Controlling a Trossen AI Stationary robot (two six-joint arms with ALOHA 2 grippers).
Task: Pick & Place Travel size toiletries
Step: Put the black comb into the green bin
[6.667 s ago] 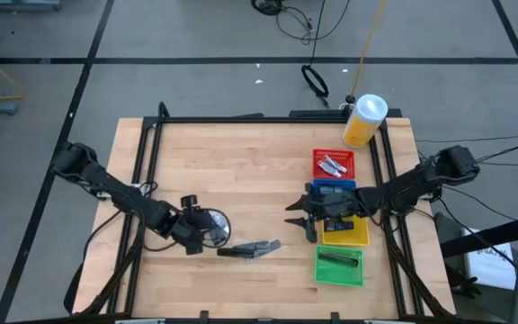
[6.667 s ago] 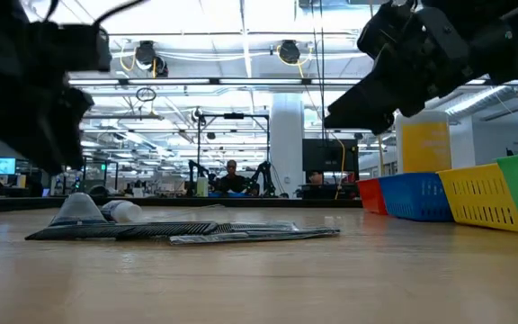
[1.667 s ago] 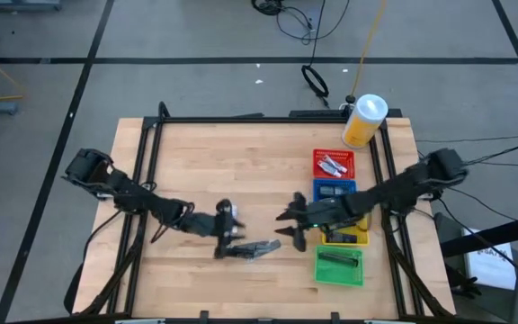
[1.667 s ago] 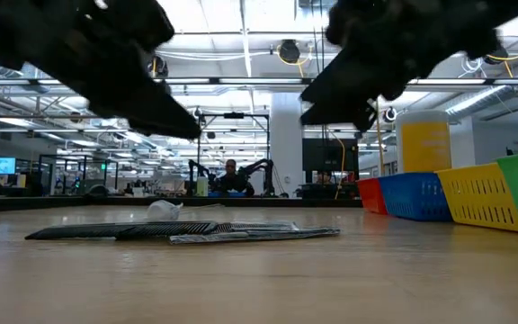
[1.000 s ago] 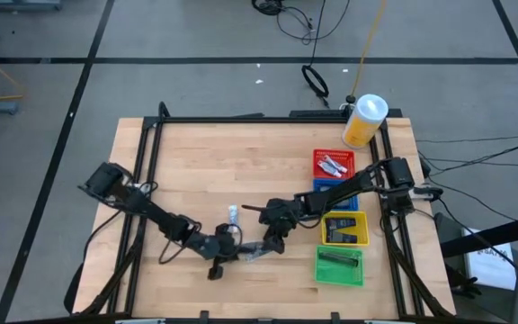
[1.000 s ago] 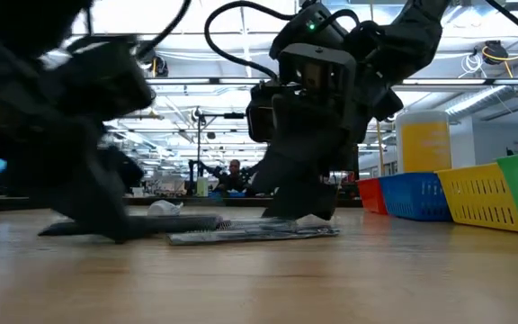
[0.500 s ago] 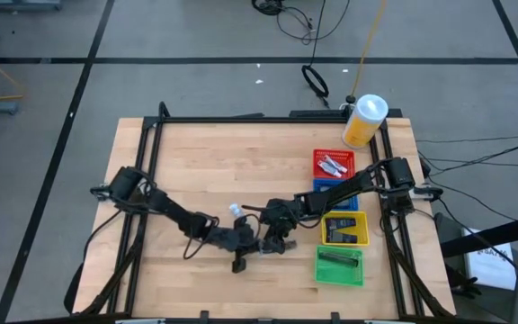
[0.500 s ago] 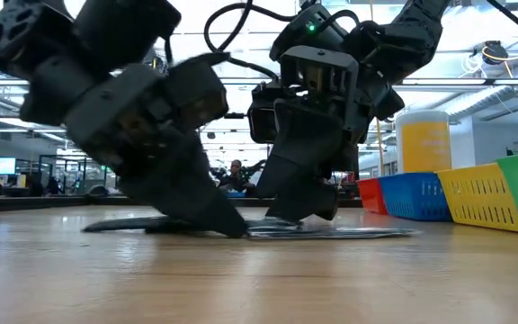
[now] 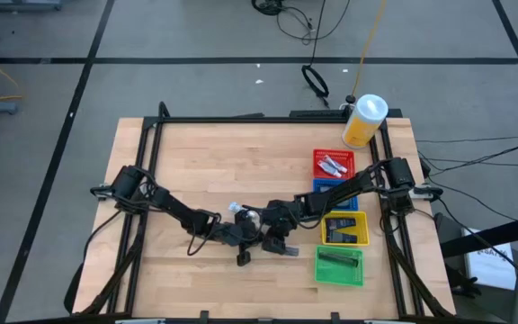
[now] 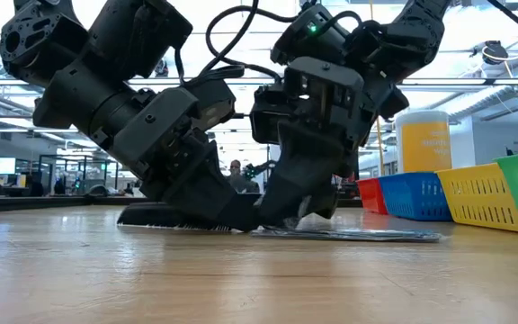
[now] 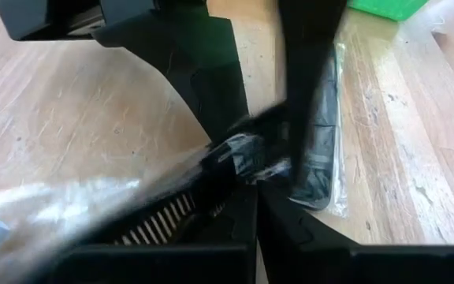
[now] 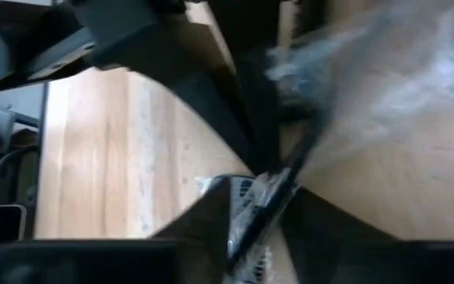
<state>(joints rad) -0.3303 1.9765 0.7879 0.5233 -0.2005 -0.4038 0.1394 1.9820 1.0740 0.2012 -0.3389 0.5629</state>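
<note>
Flat travel size toiletries in clear wrap lie on the wooden table at mid-front, and both grippers meet over them. A black sachet in clear wrap lies beside my left gripper, which is shut and low on the table. My right gripper stands close to its right, closing on a wrapped dark piece. A small white bottle lies just beyond them. My left gripper's shut fingertips are down on the flat packets at their left part, slanting down from the table's left. The packets lie flat on the table. My right gripper is closing on a clear-wrapped dark piece between its two fingers, pointing steeply down. The packet's right end lies on the table.
Four small baskets stand in a row at the right: red, blue, yellow and green, with dark items inside. A yellow canister with a white lid stands at the far right corner. A black frame borders the table.
My left gripper, shut, has moved toward the table's right edge until it stands against my right gripper. The flat packets have slid along the table toward the right with it. My right gripper has come down to the packets.
</note>
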